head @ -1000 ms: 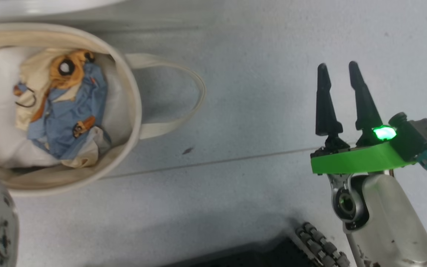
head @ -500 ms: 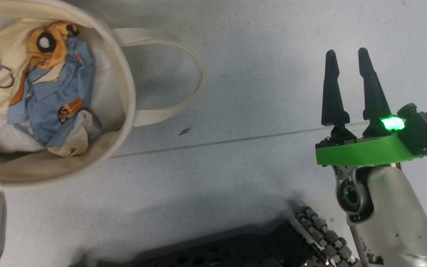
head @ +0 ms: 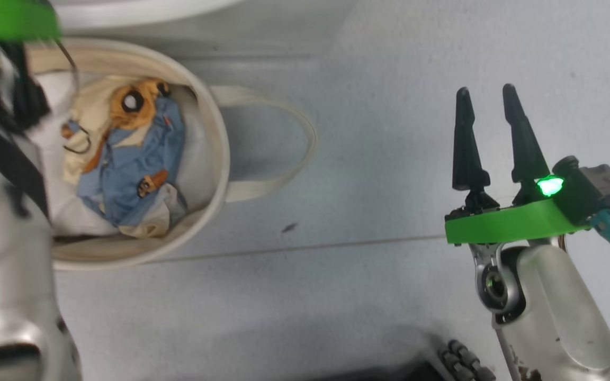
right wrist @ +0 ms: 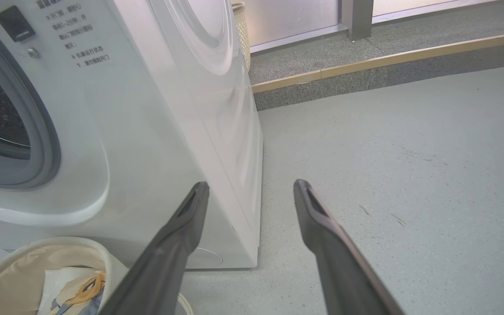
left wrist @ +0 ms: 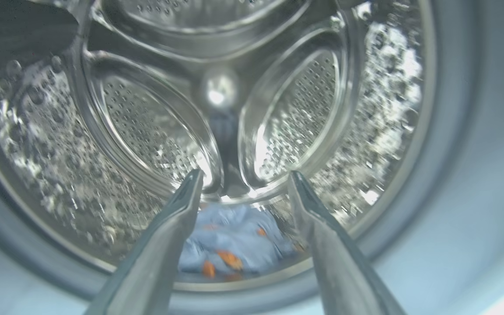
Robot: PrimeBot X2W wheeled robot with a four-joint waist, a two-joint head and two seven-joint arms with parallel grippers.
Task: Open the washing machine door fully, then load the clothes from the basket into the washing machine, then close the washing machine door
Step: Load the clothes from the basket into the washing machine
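Clothes [left wrist: 230, 249] are lying low in the drum [left wrist: 50, 144] beneath the left pincer [left wrist: 246, 173], gaping wide and empty; more are sitting in the basket [head: 220, 159], so backing straight out is looking wisest.

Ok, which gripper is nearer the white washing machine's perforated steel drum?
Left. The left gripper points straight into the drum, open, a light blue orange-printed garment lying beyond its fingertips. The right gripper hangs open over bare grey floor, outside the machine by its front corner.
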